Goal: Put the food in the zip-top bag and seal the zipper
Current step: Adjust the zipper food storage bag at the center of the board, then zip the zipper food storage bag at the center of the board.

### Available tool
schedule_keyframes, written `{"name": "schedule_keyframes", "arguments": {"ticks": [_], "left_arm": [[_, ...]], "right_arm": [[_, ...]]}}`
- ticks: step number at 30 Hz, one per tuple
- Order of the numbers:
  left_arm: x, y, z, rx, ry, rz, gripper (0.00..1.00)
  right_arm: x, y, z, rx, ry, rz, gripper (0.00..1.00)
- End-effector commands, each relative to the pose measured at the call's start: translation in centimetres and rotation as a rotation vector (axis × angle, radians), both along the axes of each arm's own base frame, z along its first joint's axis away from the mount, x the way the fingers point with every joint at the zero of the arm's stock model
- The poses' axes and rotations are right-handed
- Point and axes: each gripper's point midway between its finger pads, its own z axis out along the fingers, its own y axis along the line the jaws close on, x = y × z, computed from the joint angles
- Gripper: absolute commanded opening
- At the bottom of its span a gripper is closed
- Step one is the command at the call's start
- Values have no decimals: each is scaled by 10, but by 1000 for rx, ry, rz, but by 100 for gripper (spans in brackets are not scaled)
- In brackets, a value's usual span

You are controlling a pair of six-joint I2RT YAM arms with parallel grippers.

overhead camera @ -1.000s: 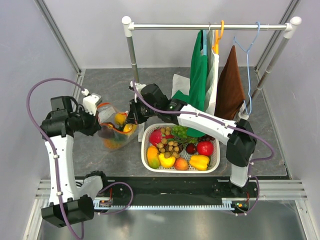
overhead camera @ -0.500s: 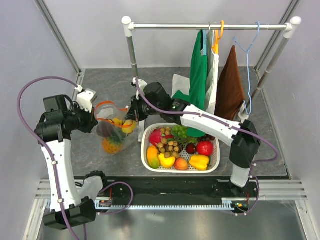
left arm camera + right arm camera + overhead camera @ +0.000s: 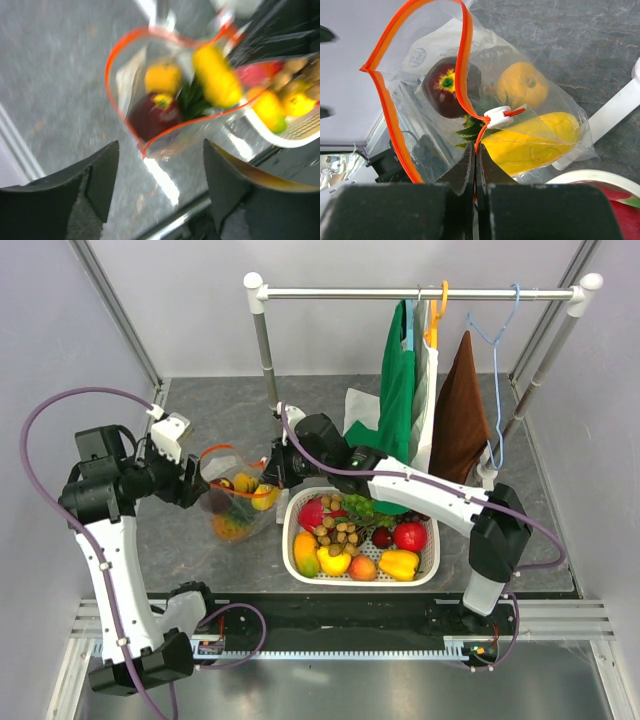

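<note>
Table [image 3: 200, 410]: flat, mottled grey, stone-like surface.
Rack [image 3: 420, 293]: shiny metal rail on two posts with white end caps; green, white and brown cloths hang from it.
Basket [image 3: 437, 540]: white slotted plastic with rounded corners, heaped with glossy toy fruit, just right of the bag.
Bag [image 3: 410, 100]: clear, floppy, crinkled plastic hanging between the two grippers over the table; its mouth gapes in a heart-shaped loop. Whether its bottom touches the table cannot be told.
Left gripper [image 3: 160, 150]: black fingers spread wide with nothing between them, near the bag's left side.
Right gripper [image 3: 475, 150]: black fingers pressed together, pinching the zipper just below the slider.
Food [image 3: 522, 85]: inside the bag. It is glossy: a round orange piece, a long yellow piece, a dark red ball with a yellow-green eye, and green leaves.
Label [image 3: 427, 50]: white panel on the bag wall; the print is too small to read.
Zipper [image 3: 465, 60]: thin orange-red strip rimming the mouth, unsealed.
Slider [image 3: 500, 116]: small white tab on the strip.
</note>
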Motion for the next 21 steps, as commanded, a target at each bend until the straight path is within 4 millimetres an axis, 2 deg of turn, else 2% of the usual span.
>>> {"name": "schedule_keyframes", "arguments": {"ticks": [1,2,4,5,7,9,10,11,15,16,17,18,21], "left_arm": [[2,-38,57,-98,-226,-214,76],[10,-39,59,-114,-228,-230,76],[19,-45,63,-146,-245,-280,75],[28,-45,58,-161,-227,-302,72],[33,-53,57,-168,-261,-393,72],[40,-57,45,-163,-245,-431,73],[42,-65,41,-150,-242,-467,73],[49,-67,41,-132,-267,-480,73],[60,-80,14,-49,-246,-528,71],[59,-88,9,-34,-240,-559,70],[63,-87,5,-16,-243,-550,69],[59,-98,-4,-12,-218,-588,68],[62,-101,-20,9,-172,-575,53]], "right_arm": [[4,-2,40,117,-69,-46,0],[4,-4,38,119,-70,-55,0],[6,-5,47,146,-88,-68,0],[6,-5,47,150,-94,-67,0],[6,-6,52,164,-110,-64,0],[4,-7,48,161,-107,-58,0],[3,-5,54,184,-121,-54,0],[3,-6,51,181,-121,-53,0],[3,-6,50,182,-133,-48,0],[4,-6,51,182,-136,-51,0],[4,-6,50,181,-139,-55,0],[5,-6,50,180,-137,-55,0],[5,-7,50,180,-140,-59,0]]}}
